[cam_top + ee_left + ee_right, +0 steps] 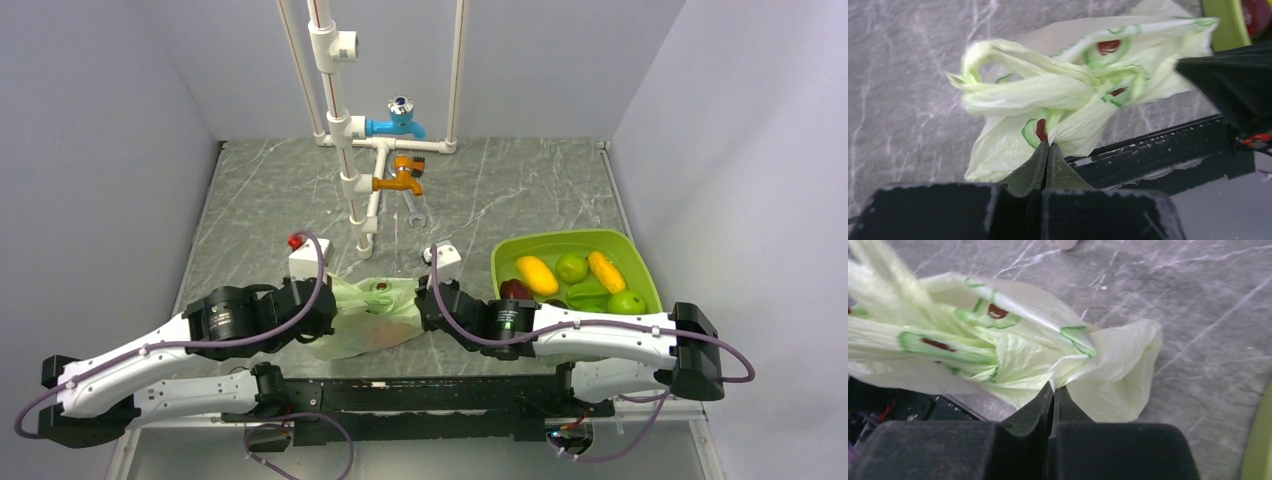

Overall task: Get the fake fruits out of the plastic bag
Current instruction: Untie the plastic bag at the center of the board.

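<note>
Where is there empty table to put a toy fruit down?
The grey marble table is bare at the far left, between the left wall and the white pipe stand, and behind the lime-green plastic tray, right of the orange tap. Crowded: the near middle, where the left gripper and right gripper pinch the thin pale green plastic bag.

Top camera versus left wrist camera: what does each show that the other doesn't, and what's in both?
Only top: a white pipe frame with a blue tap and an orange tap, and glossy yellow and green fake fruits. Only left wrist: the left gripper, close up, shut on a fold. Both: the crinkly pale green plastic bag, the grey marbled table, the lime-green rigid tray's rim.
</note>
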